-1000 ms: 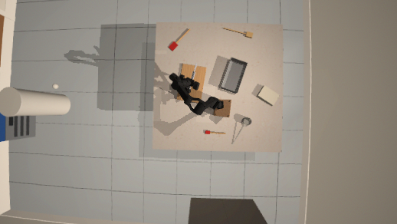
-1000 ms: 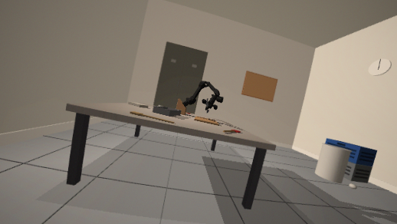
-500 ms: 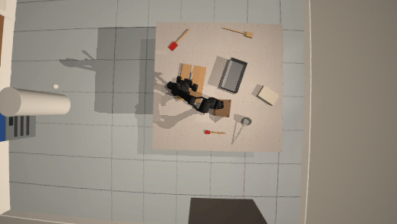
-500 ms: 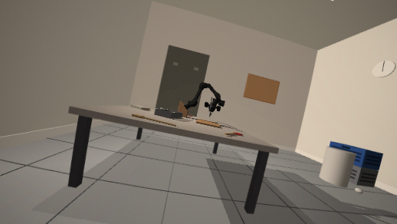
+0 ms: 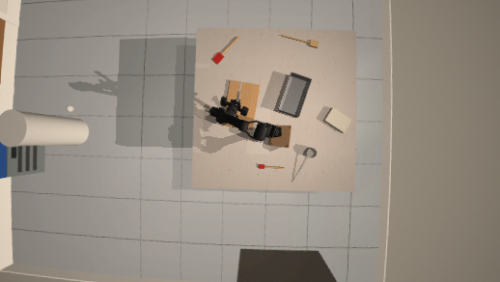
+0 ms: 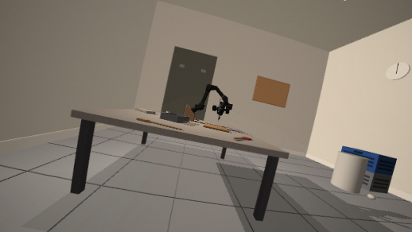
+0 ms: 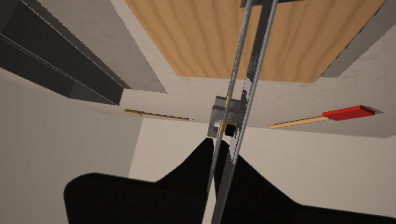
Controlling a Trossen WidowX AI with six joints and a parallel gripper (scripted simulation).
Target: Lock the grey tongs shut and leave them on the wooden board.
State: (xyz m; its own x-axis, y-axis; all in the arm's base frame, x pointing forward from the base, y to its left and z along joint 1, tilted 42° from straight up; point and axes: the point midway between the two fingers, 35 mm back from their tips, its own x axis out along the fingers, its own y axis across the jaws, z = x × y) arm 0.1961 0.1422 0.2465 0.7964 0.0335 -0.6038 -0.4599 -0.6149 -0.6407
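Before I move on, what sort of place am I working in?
Probably a kitchen-like workroom: a roasting tin and a wooden board share the table, with a wall clock beyond.

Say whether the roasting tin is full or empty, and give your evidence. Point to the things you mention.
Empty: the top view looks into the roasting tin (image 5: pixel 293 97) (image 6: pixel 174 117) (image 7: pixel 60 70) and shows only its bare grey floor.

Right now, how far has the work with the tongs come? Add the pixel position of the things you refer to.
The tongs (image 7: pixel 256 65) are off the roasting tin (image 5: pixel 293 96) (image 6: pixel 174 117) (image 7: pixel 60 65), arms nearly together. The gripper (image 7: pixel 213 145) holds them over the wooden board (image 5: pixel 249 97) (image 6: pixel 215 127) (image 7: pixel 200 45). Laying them down remains; the lock is not visible.
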